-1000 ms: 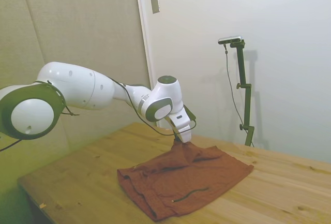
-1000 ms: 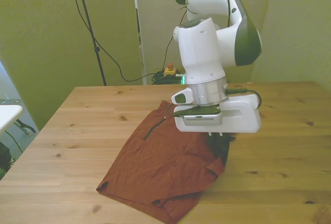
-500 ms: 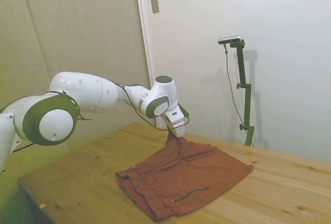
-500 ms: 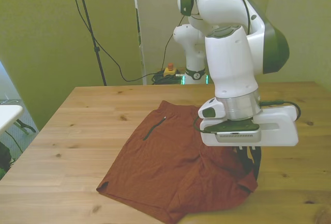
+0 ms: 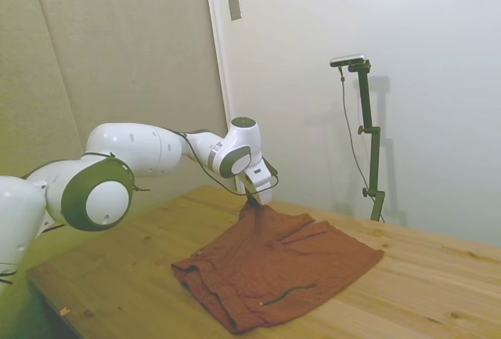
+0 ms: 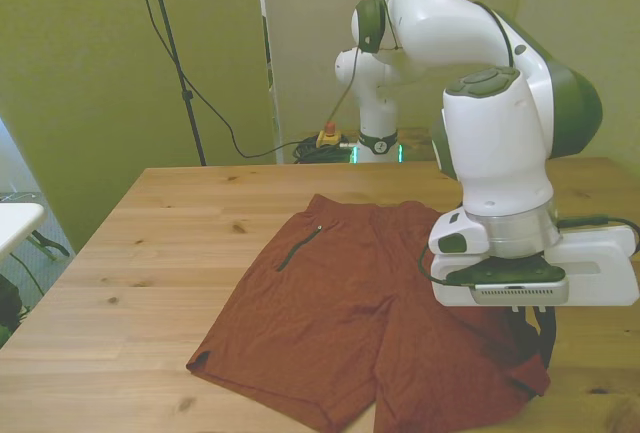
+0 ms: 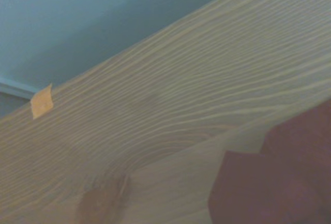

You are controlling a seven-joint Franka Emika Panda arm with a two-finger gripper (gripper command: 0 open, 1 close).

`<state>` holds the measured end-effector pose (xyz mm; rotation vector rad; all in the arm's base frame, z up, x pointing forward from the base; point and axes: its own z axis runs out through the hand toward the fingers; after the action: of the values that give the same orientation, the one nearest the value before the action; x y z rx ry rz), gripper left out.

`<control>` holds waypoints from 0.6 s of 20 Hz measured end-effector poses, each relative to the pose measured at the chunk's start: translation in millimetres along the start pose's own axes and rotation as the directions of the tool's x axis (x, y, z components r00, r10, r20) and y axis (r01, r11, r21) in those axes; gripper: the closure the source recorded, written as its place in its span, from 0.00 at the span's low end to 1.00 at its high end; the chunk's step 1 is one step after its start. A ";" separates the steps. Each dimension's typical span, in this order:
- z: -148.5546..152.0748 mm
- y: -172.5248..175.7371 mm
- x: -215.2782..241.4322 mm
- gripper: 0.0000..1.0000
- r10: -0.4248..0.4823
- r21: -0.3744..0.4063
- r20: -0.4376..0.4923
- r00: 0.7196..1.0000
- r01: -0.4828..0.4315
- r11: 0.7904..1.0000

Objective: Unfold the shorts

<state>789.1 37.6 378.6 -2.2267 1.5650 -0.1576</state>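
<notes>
Front view: my gripper (image 6: 530, 328) hangs low near the table's (image 6: 150, 243) front edge, on the front view's right, dark fingers pointing down below the white hand body. Fingers are pinched on a corner of the shorts (image 6: 350, 303); the cloth rises slightly to meet them at that corner.

Shorts: rust-red, lying mostly flat and spread across the middle of the wooden table. Waistband toward the far side. Two legs are visible toward the near edge, with a notch between them. A thin dark pocket line (image 6: 298, 247) runs diagonally on the leg at the front view's left. The leg at the front view's right ends under my hand and is partly hidden by it.

Side view: gripper (image 5: 257, 200) sits at the far corner of the shorts (image 5: 274, 268), arm reaching in low over the table (image 5: 430, 284). Cloth is drawn up into a small peak where I hold it, with creases fanning away from that point. The waistband is bunched in folds at the left; the edge closest to that camera lies flat. Dark line (image 5: 288, 292) shows near that side.

Wrist view: blurred wood grain, a red edge of the shorts (image 7: 279, 177), a small tan scrap (image 7: 41, 101) stuck near the table's rim.
</notes>
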 end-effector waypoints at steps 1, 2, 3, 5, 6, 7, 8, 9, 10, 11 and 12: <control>4.3 -1.8 -2.4 1.00 -0.008 -0.002 -0.001 1.000 0.008 1.000; 8.7 -3.2 -4.8 1.00 -0.016 -0.004 -0.002 1.000 0.016 1.000; 12.1 -5.0 -7.5 1.00 -0.022 -0.004 0.001 1.000 0.022 1.000; 16.2 -8.6 -11.7 0.00 -0.030 -0.004 0.008 1.000 0.030 1.000; 16.8 -10.1 -12.8 0.00 -0.034 -0.005 0.011 0.999 0.034 0.999; 17.0 -11.1 -13.4 0.00 -0.035 -0.007 0.014 0.999 0.035 0.999; 17.3 -11.6 -13.1 0.00 -0.036 -0.010 0.016 0.999 0.036 0.999; 17.6 -11.9 -12.6 0.00 -0.036 -0.013 0.018 0.999 0.036 0.999; 17.7 -12.2 -11.5 0.00 -0.036 -0.016 0.020 0.999 0.036 0.999; 18.1 -12.5 -10.4 0.00 -0.035 -0.017 0.021 0.999 0.036 0.999; 17.9 -12.9 -9.6 0.00 -0.037 -0.015 0.021 0.999 0.037 0.999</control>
<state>802.7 54.9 368.7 -2.2629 1.5200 -0.1332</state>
